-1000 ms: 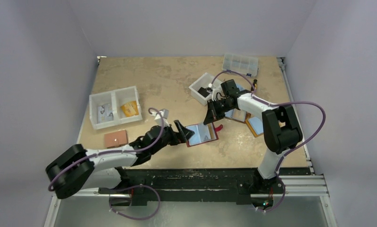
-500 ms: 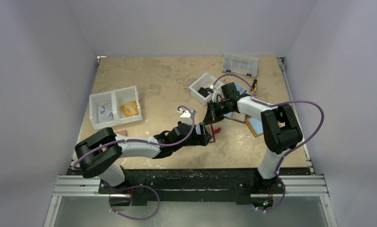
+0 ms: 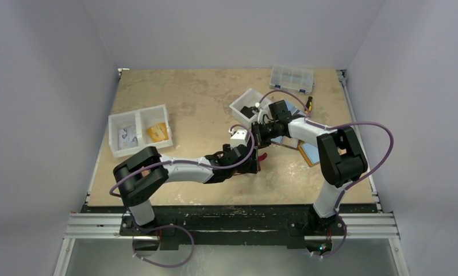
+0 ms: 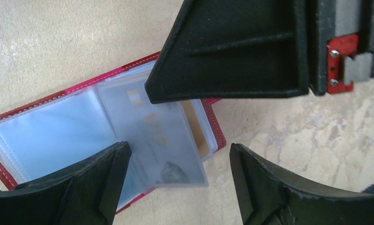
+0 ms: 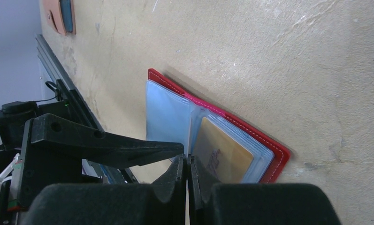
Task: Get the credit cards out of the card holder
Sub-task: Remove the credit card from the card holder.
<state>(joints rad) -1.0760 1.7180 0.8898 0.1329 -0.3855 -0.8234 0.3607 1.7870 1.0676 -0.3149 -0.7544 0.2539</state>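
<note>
I have the card holder (image 4: 58,140) lying open and flat on the table (image 3: 186,98), a little right of centre, with its clear sleeves up and its red cover showing round the edges. My left pincer (image 4: 179,150) hangs just above it with the jaws spread wide, holding nothing. One finger is over the bluish left-hand page, the other over bare table past the holder's right edge.

Between them I see a grey-white card (image 4: 164,140) marked VIP inside the top sleeve. The edge of a tan card (image 4: 197,129) shows from the sleeve behind it.

My right pincer (image 5: 188,161) reaches in from the far side, jaws drawn almost together with only a thin slit between them. Its tips sit right at the edge of the top sleeve. I cannot tell whether they pinch the plastic or merely touch it. The two pincers are close together over the holder, and I cannot see them touching.
</note>
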